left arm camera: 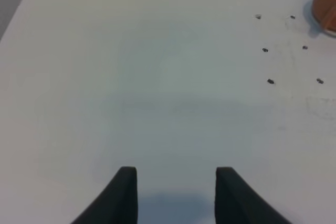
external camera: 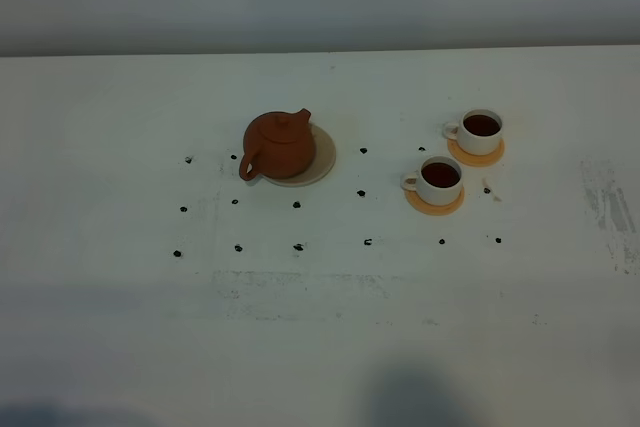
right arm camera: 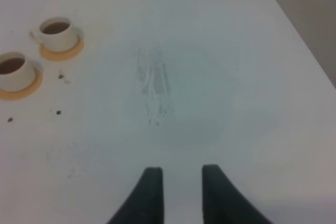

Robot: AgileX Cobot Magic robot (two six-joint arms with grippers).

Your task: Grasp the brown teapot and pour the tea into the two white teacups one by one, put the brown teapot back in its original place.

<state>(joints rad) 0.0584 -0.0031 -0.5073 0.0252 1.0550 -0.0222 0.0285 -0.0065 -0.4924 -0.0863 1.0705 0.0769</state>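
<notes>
The brown teapot (external camera: 280, 145) stands upright on its cream saucer (external camera: 322, 162), left of the table's centre; only its edge (left arm camera: 326, 1) shows in the left wrist view. To the right are the two white teacups (external camera: 481, 131) (external camera: 440, 179), each holding dark tea and standing on an orange coaster. The right wrist view shows both cups (right arm camera: 58, 32) (right arm camera: 13, 70) off to one side. My left gripper (left arm camera: 176, 171) is open over bare table, well away from the teapot. The right gripper (right arm camera: 181, 170) has its jaws a narrow gap apart with nothing between them. The exterior view shows neither gripper.
Small dark marks (external camera: 297, 246) dot the white table around the teapot and cups. A scuffed patch (external camera: 610, 207) lies near the right edge. The table's corner and edge show in the right wrist view (right arm camera: 294, 24).
</notes>
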